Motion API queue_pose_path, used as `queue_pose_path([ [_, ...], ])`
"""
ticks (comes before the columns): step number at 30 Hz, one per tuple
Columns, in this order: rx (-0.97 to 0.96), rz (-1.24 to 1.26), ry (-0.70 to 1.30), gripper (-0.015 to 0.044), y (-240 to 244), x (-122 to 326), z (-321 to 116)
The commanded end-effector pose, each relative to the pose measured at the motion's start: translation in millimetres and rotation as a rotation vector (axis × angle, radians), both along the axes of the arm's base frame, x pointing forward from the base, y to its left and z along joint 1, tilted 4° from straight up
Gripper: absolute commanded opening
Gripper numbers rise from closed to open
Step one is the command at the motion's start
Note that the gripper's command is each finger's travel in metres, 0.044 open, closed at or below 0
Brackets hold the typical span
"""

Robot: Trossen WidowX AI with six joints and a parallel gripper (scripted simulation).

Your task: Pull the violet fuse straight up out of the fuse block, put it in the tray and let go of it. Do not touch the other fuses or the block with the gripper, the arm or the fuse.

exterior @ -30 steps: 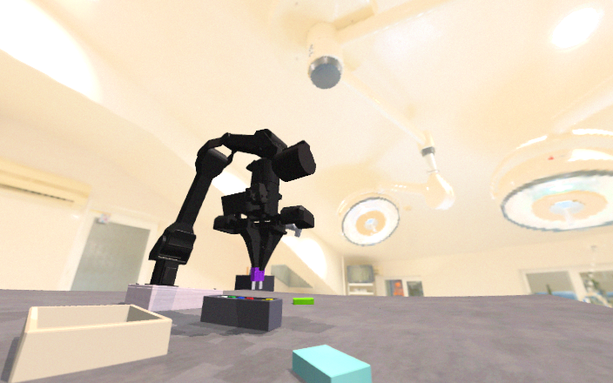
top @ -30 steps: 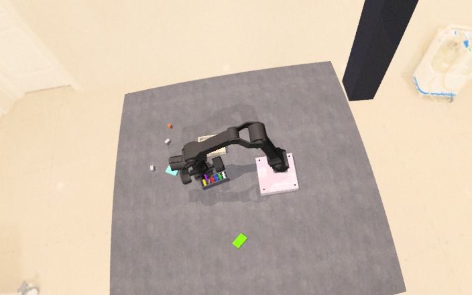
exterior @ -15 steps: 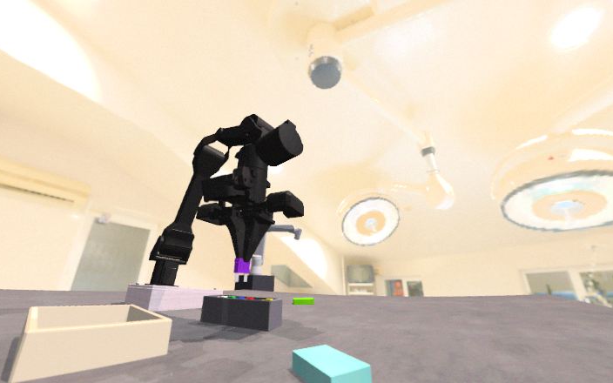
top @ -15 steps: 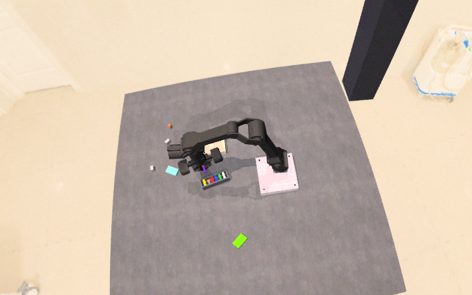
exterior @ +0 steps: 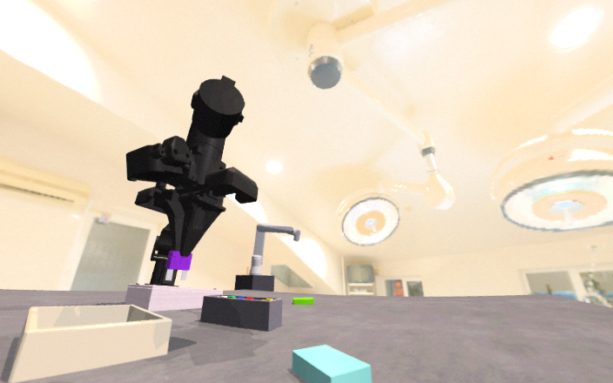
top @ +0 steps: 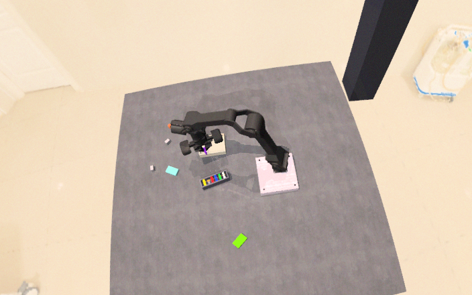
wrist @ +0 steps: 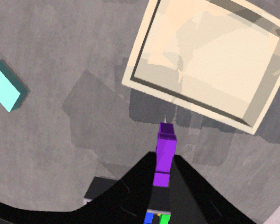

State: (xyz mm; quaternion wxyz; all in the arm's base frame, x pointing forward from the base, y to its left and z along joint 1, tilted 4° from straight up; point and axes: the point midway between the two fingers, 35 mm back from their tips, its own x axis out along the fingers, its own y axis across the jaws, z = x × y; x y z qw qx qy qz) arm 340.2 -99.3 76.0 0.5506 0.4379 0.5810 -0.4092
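The violet fuse (top: pixel 205 150) (exterior: pixel 178 260) (wrist: pixel 164 154) is in the air, its metal prongs pointing down in the exterior view. My gripper (exterior: pixel 185 252) (wrist: pixel 163 160) is shut on it. In the wrist view the cream tray (wrist: pixel 127 82) (top: pixel 214 154) (exterior: pixel 90 352) lies ahead and to the right of the fuse; in the exterior view the fuse hangs well above the tray's rim height. The tray's inside shows no object. The dark fuse block (top: pixel 214 184) (exterior: pixel 239 314) holds yellow, red, blue, green and white fuses. The arm partly hides the tray in the top view.
A turquoise block (top: pixel 171 170) (exterior: pixel 330 364) (wrist: pixel 6 87) lies left of the fuse block in the top view. A lime block (top: pixel 239 241) (exterior: pixel 303 300) lies farther off. Two small pale cubes (top: pixel 167 141) (top: pixel 151 167) and an orange one (top: pixel 169 125) are at the left. The arm stands on a pink base (top: pixel 277 185).
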Motion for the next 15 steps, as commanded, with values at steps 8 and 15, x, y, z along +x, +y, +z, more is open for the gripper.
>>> queue_pose_path([
  [8, -0.007, 0.003, 0.005, 0.0000, -63.8, -18.0, -3.9],
  [15, -0.007, 0.003, 0.005, 0.0000, -67.7, -19.4, -8.2],
])
